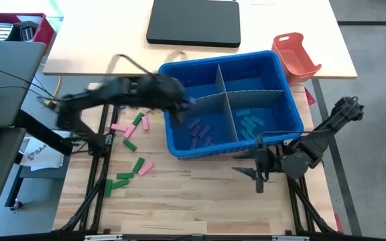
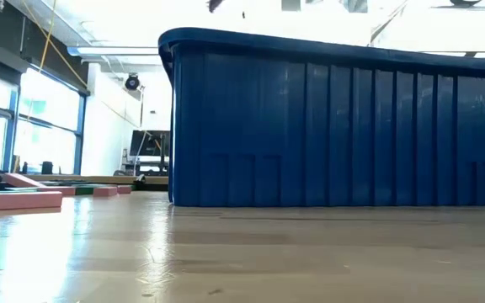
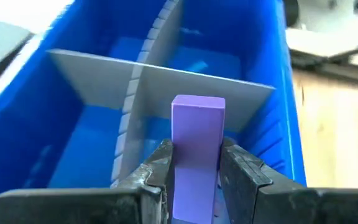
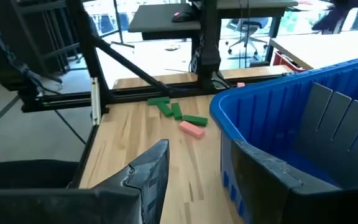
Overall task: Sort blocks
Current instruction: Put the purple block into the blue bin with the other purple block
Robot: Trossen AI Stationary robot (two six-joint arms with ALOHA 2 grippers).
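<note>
I have the left gripper (image 3: 194, 180) clamped on a purple block (image 3: 196, 140), held on end above the blue bin (image 1: 283, 127). From overhead the gripper sits over the bin's rim at about nine o'clock, near the compartment that already holds purple blocks (image 1: 198, 131).

The grey divider (image 3: 160, 81) stands close under the block. If I let go here, I judge the block could strike the divider's edge and tip into the wrong compartment, or bounce off the rim and out onto the table. The fingers pinch only the lower part of the block, so a jolt might twist it loose early.

The block is a smooth, square-edged bar with a matte face. The bin is glossy ribbed plastic; the divider is a thin flat sheet with a notched edge.

Blue blocks (image 1: 250, 124) lie in the bin's four o'clock compartment. Green blocks (image 1: 122, 177) and pink blocks (image 1: 119, 127) are scattered on the pale wooden table (image 1: 179, 201) beyond nine o'clock.

The right gripper (image 1: 259, 175) waits beside the bin at five o'clock, fingers apart, holding nothing.
</note>
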